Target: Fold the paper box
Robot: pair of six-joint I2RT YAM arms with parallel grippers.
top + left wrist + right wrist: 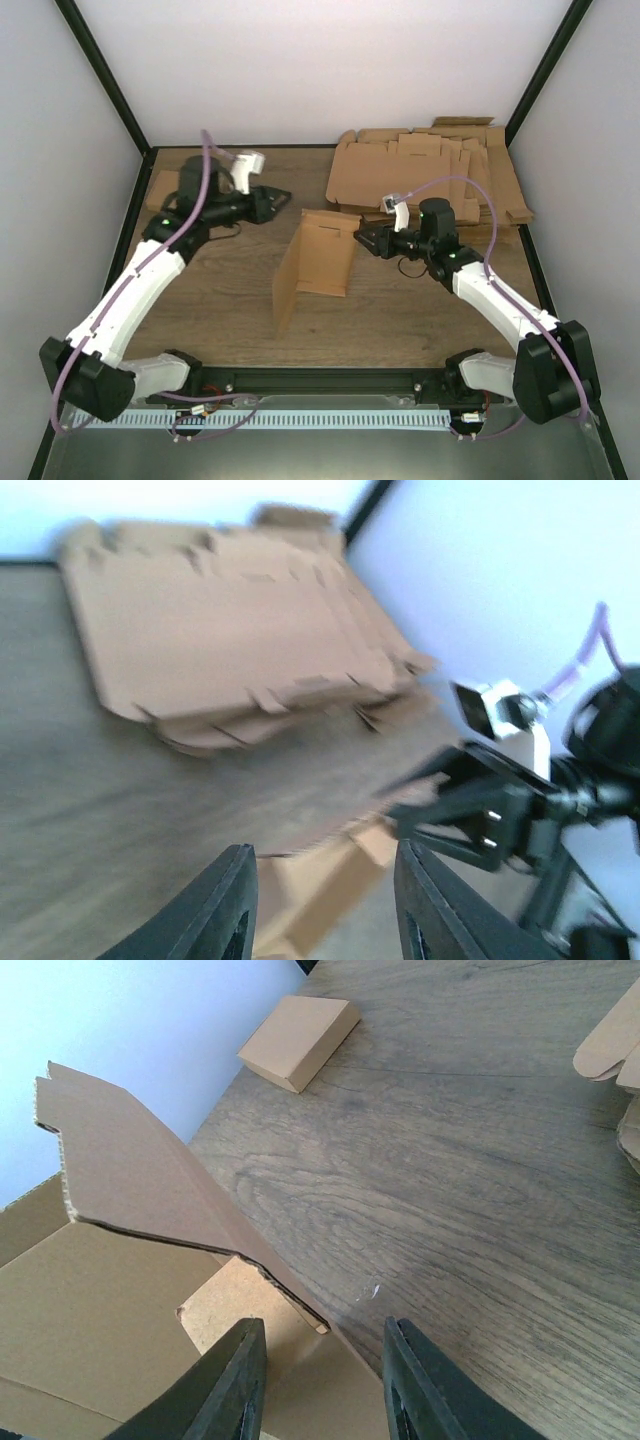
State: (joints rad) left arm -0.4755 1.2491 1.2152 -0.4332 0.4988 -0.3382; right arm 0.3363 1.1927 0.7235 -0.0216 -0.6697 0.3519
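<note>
Left jaws spread, right jaws' grip unclear, paper box [120, 1300] between them wrist-view only

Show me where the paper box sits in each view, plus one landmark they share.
Top external: paper box, table centre, standing half folded.
Left wrist: bottom centre, blurred.
Right wrist: lower left, filling that corner.
Shared landmark: pile of cardboard sheets, seen in all three.
</note>
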